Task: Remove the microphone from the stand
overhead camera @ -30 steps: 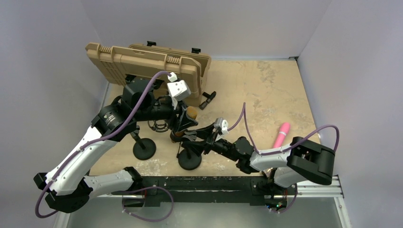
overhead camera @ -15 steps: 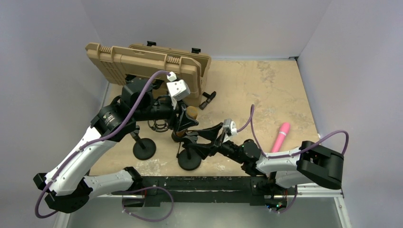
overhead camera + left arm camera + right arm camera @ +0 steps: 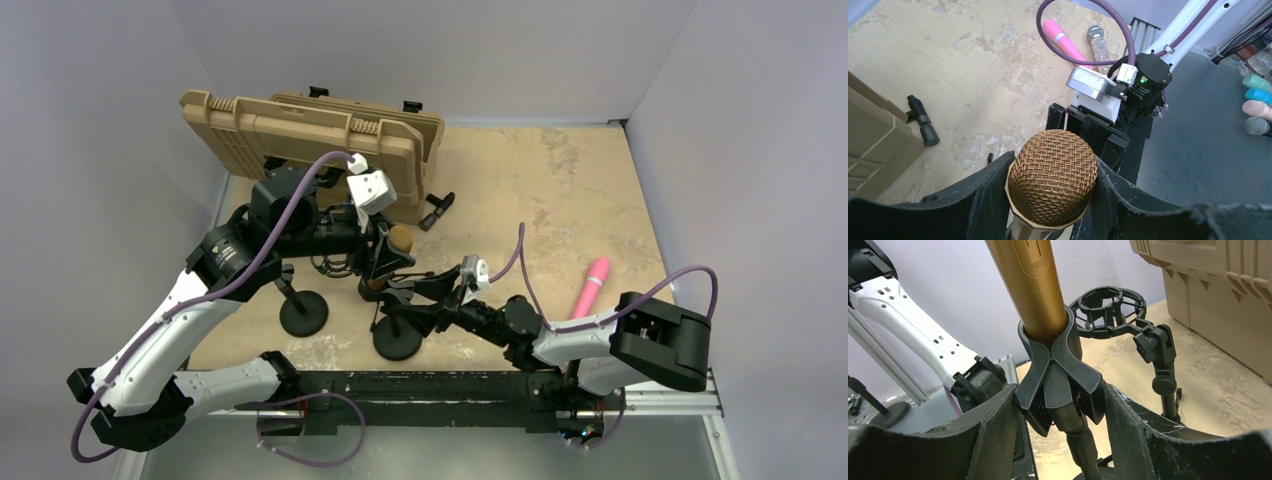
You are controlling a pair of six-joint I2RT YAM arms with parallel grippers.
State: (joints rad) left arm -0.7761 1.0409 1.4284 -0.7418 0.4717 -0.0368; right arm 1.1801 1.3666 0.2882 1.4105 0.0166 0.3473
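Seen from above, a beige stone-patterned surface (image 3: pixel 540 190) carries two black desk stands close to its near edge, left of centre. The gold microphone (image 3: pixel 399 240) sits tilted in the clip (image 3: pixel 1058 375) of the right-hand stand (image 3: pixel 398 338), so it is not yet out of the stand. Your left gripper (image 3: pixel 392 250) reaches in from the left side. Its fingers (image 3: pixel 983 195) stand about half apart on the microphone's gold mesh head, and the left wrist view shows one black pad pressed against each side of the mesh. Your right gripper (image 3: pixel 408 296) comes in low from the right side. Its fingers (image 3: pixel 993 435) stand about half apart and meet the two flared wings of the clip, one on each side, just below where the gold body enters the clip's jaws. Just beside this stand, on its left, is the second stand (image 3: pixel 303 314), topped by a ring-shaped shock mount (image 3: pixel 1108 310). A tan hard case (image 3: pixel 310 140) stands upright in the far left corner of the surface. A small black T-shaped fitting (image 3: pixel 437 208) lies near the case's right end. A pink microphone (image 3: pixel 593 283) lies near the right edge of the surface, well apart from the stands. The left wrist view shows a glittery silver microphone (image 3: pixel 1098 42) lying just beside the pink one.
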